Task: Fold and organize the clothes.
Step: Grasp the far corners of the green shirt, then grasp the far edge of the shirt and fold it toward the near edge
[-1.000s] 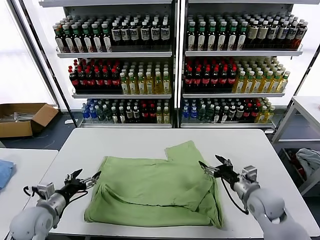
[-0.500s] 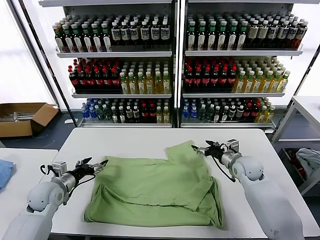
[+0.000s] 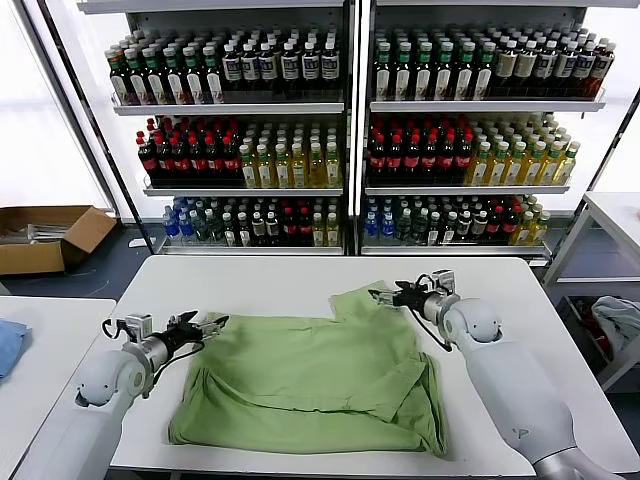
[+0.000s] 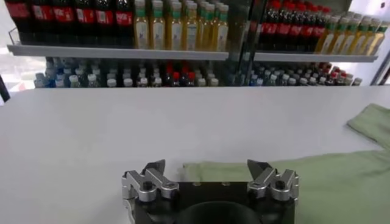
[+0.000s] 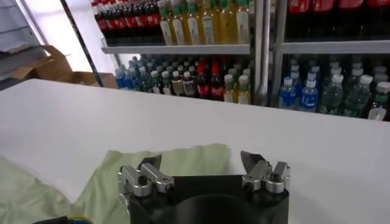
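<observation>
On the far left you have a blue cloth (image 3: 9, 345) lying on a side table, with a cardboard box (image 3: 45, 236) on the floor behind it. Your left gripper (image 3: 208, 324) sits low over the white bench (image 3: 260, 280), at the left rear corner of the green polo shirt (image 3: 315, 375); its jaws stand apart, and the left wrist view shows the shirt's edge (image 4: 292, 176) just past the fingertips (image 4: 155, 168), with bare bench beyond it. The shirt lies partly folded in the middle of the bench, one flap reaching back toward the shelves of bottles (image 3: 350, 130). Your right gripper (image 3: 385, 296) is at that flap's rear right edge, jaws apart too; the right wrist view shows green cloth (image 5: 164, 161) directly ahead of it. At the far right you see a pale fabric bundle (image 3: 618, 325) off the bench
</observation>
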You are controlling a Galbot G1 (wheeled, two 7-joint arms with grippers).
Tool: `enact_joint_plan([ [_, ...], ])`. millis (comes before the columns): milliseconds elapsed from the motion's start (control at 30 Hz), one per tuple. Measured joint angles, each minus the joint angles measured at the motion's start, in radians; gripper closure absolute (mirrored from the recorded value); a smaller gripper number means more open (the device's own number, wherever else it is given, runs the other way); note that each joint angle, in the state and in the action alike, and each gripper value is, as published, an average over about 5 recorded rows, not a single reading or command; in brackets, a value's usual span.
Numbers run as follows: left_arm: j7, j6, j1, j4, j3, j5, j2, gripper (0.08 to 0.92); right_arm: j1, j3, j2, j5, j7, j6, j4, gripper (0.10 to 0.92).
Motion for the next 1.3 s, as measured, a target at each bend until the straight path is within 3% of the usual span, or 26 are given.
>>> enact_joint_plan([
  [300, -0.004, -0.002, -0.014, 0.026, 0.026, -0.006, -0.014, 0.219, -0.015, 0.004, 0.01, 0.021, 0.013, -0.01, -0.002, 0.484],
  [800, -0.013, 0.009, -0.01, 0.019, 0.036, -0.035, -0.023, 0.646, -0.058, 0.038, 0.013, 0.089, 0.046, -0.01, 0.058, 0.89],
  [1100, -0.051, 0.006, 0.013, -0.04, 0.013, -0.074, -0.018, 0.888, -0.116, 0.087, -0.013, 0.188, 0.082, -0.01, 0.186, 0.919],
  [1300, -0.077, -0.011, 0.038, -0.11, -0.006, -0.088, -0.018, 0.912, -0.183, 0.122, -0.036, 0.24, 0.102, -0.01, 0.308, 0.919],
])
